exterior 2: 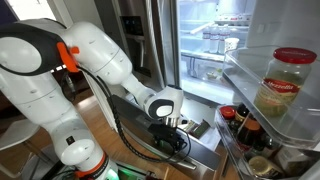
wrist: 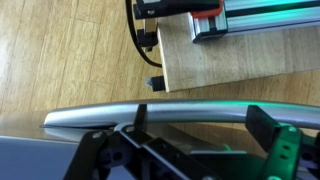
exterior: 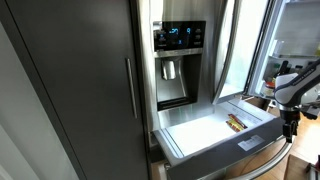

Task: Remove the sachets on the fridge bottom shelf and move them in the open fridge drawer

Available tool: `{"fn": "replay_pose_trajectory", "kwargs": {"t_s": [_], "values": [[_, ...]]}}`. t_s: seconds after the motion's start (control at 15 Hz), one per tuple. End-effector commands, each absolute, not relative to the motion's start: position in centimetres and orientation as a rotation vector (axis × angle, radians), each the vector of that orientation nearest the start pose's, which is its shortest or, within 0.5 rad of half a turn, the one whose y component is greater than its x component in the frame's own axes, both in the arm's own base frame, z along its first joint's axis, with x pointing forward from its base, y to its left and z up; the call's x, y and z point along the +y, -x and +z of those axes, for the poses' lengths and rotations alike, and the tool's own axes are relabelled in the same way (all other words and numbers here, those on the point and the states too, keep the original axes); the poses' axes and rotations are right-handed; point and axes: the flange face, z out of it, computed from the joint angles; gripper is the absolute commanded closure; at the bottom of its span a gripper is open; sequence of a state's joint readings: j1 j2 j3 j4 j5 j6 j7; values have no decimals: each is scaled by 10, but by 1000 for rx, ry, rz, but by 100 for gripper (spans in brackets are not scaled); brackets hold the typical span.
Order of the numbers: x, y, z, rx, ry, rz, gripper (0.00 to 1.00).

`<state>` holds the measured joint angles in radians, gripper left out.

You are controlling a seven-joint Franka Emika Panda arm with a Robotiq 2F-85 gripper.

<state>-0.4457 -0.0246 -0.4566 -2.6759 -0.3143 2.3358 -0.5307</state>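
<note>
sachets [exterior: 236, 123] lie inside the white drawer [exterior: 195, 133], right of centre in an exterior view; that part looks done. whether any are left on the bottom shelf cannot be told, as the fridge interior is too small and glary. gripper [exterior: 291, 124] hangs at right edge of frame, outside the drawer. wrist view shows its fingers [wrist: 285, 150] spread apart with nothing between, over the bar handle [wrist: 150, 113] and wood floor [wrist: 60, 50]. edges to mind: drawer front, handle, door shelf holding a jar [exterior 2: 290, 82]. open room above the drawer.
</note>
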Motion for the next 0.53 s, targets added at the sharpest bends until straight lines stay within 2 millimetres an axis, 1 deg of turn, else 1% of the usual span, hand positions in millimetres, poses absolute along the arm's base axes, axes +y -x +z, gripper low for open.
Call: {"fn": "replay_pose_trajectory", "kwargs": {"t_s": [0.0,0.27,0.47], "values": [[-299,-229,211,223,3064,467,0],[-295,-236,207,317,3090,346,0],[-297,-240,207,375,3110,244,0]]}}
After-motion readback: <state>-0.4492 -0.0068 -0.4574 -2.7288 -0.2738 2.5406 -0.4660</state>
